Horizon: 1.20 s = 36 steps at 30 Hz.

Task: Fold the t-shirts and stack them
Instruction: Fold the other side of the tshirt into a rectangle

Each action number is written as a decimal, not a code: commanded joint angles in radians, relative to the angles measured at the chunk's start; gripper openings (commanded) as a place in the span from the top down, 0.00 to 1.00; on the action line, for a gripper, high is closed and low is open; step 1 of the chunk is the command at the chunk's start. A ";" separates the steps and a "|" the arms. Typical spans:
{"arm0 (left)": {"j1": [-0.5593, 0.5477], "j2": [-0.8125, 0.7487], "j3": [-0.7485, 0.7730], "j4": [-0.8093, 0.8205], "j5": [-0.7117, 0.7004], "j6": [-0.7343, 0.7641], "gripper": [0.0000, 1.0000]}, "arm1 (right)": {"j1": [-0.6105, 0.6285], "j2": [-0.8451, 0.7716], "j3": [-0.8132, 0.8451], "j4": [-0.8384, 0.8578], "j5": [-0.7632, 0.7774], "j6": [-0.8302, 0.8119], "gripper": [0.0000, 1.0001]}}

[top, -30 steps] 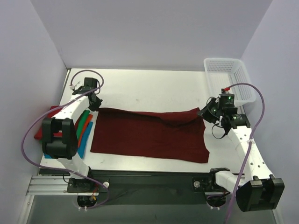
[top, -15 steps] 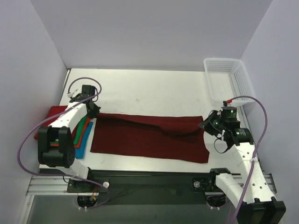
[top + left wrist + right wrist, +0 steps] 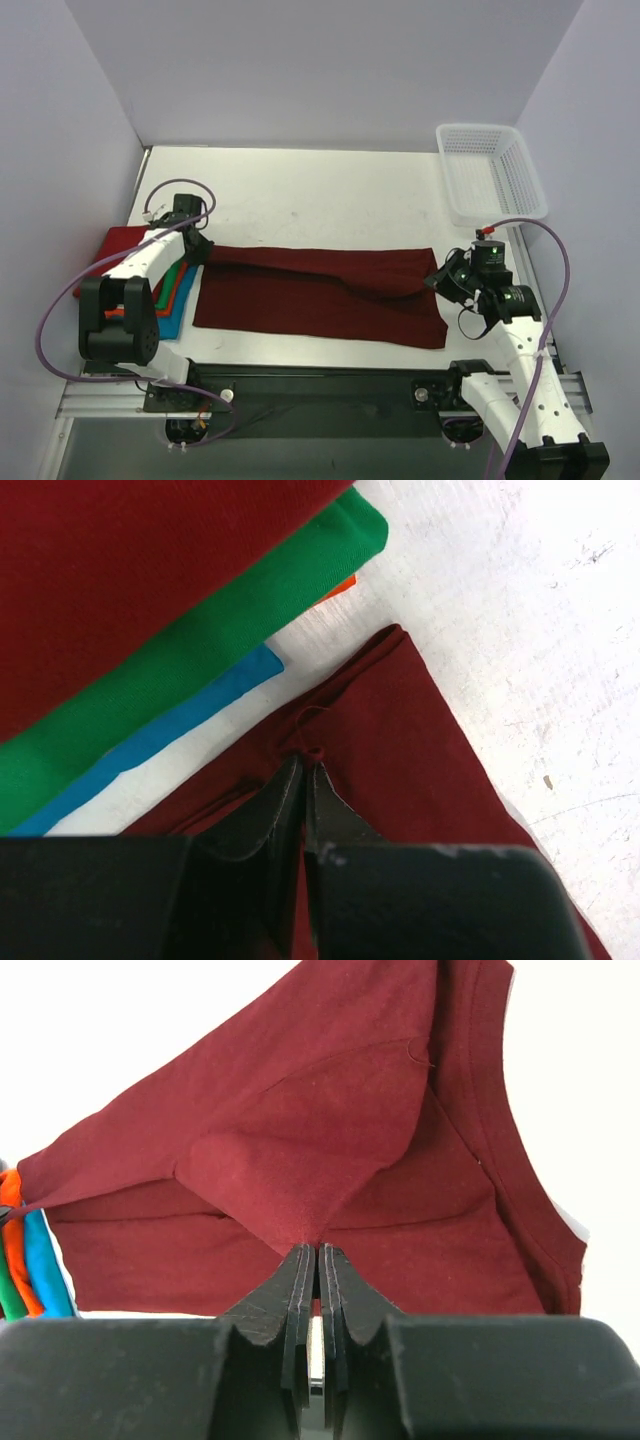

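Inspecting the counter (image 3: 330, 185), we find the maroon t-shirt (image 3: 320, 305) spread across its middle, with the far edge raised in a long fold between the two arms. The left gripper (image 3: 203, 250) has its jaws pinched tight on the shirt's far-left corner. The right gripper (image 3: 436, 281) has its jaws clamped on a bunched fold at the far-right corner. Crowding the left gripper, a fanned stack of folded t-shirts lies just beside that corner: red (image 3: 130, 570), green (image 3: 230, 640), orange (image 3: 345, 583) and blue (image 3: 190, 725). A white mesh basket (image 3: 490, 175) stands at the far right, well apart from the cloth.
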 commanded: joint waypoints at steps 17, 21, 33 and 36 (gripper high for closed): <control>0.017 -0.105 -0.069 0.023 -0.016 0.008 1.00 | -0.006 -0.059 0.001 -0.098 0.036 -0.029 0.97; 0.018 -0.130 -0.104 0.041 -0.015 0.013 0.98 | -0.006 -0.065 -0.034 -0.102 0.063 -0.039 0.94; 0.001 -0.214 -0.161 0.119 0.039 0.036 0.28 | 0.078 -0.033 -0.033 -0.090 0.164 -0.084 0.54; -0.020 -0.229 -0.161 0.123 0.042 0.042 0.28 | 0.279 0.034 -0.007 -0.056 0.263 -0.053 0.58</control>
